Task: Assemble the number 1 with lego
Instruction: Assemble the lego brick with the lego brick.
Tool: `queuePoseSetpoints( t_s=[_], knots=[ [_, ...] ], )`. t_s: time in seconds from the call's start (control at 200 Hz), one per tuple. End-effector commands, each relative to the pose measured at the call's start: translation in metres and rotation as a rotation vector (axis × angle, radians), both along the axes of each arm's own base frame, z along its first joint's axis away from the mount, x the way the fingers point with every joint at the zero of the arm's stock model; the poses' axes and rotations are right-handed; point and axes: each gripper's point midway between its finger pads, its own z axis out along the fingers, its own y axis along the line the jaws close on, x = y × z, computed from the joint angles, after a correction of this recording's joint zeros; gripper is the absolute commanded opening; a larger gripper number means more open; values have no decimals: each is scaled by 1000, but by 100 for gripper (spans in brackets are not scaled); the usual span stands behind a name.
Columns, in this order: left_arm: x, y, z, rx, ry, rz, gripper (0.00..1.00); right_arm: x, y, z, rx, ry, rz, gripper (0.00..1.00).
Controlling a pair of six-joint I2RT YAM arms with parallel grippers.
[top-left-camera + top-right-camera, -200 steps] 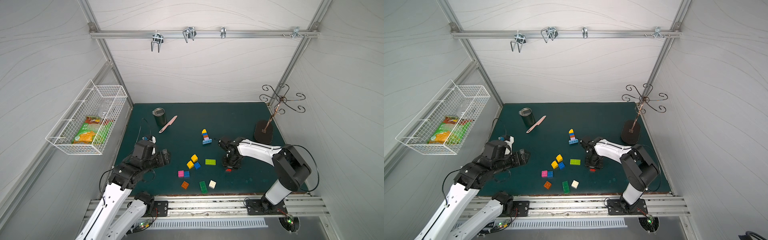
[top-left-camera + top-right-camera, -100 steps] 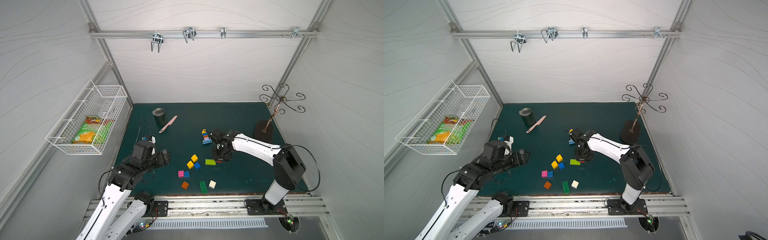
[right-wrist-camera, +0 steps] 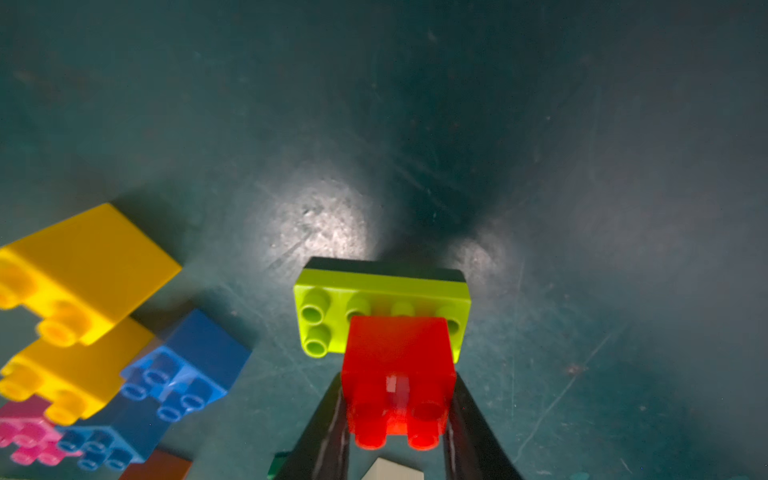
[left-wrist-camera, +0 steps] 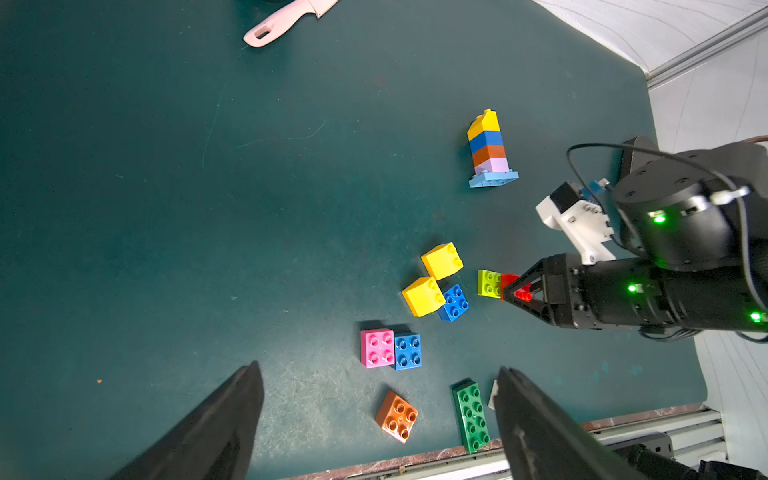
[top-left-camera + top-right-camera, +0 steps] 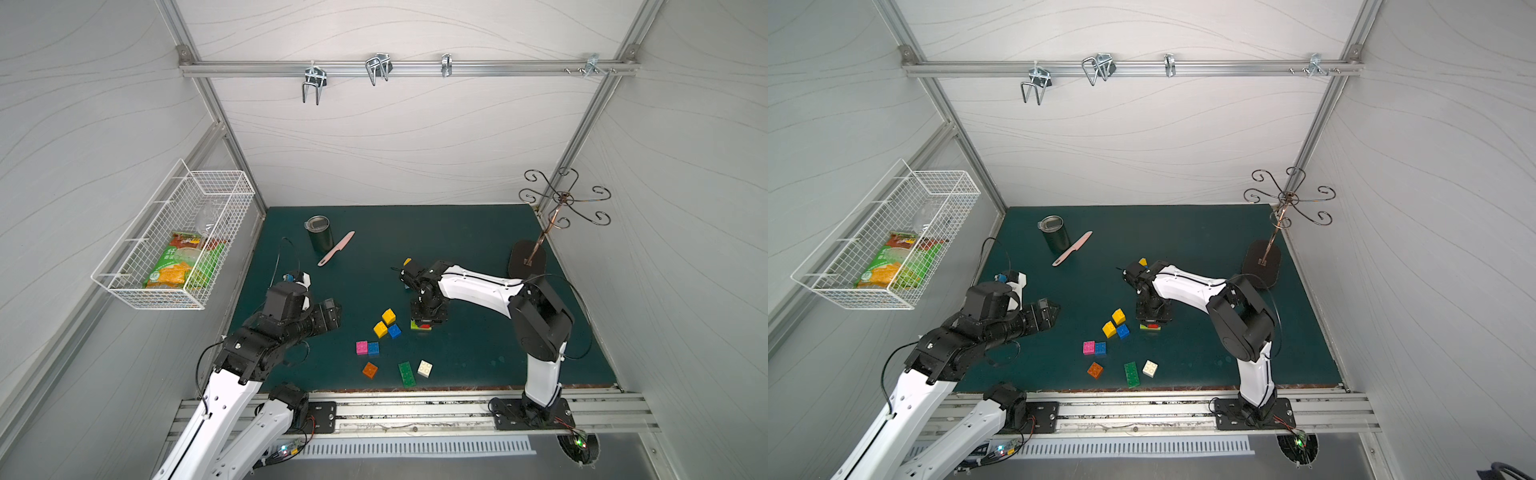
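Note:
My right gripper (image 3: 398,399) is shut on a red lego brick (image 3: 397,361), one finger on each side. The red brick sits over one end of a lime long brick (image 3: 328,299) that lies on the mat; I cannot tell whether they are pressed together. In both top views this gripper (image 5: 428,322) (image 5: 1152,322) points straight down. A stack of yellow, blue, orange and lilac bricks on a light blue base (image 4: 490,149) lies on its side farther back. My left gripper (image 4: 379,369) hovers open and empty at the left (image 5: 332,313).
Loose bricks lie in front: two yellow (image 5: 389,316), blue (image 5: 394,331), pink (image 5: 361,347), orange (image 5: 369,370), green (image 5: 407,374), white (image 5: 424,368). A metal cup (image 5: 320,233) and pink knife (image 5: 336,248) lie at the back left, a hook stand (image 5: 528,257) at the right.
My right gripper has carried the red brick a short way leftward and down onto the lime brick. The left arm has hardly moved.

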Motion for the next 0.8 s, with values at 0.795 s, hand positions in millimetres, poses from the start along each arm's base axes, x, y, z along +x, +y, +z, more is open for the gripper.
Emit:
queuePoseSetpoints(
  t_s=[0.795],
  knots=[
    [1,-3,13,-27,-54,-9,97,-1,-9,-64,-177,103,15,1]
  ],
)
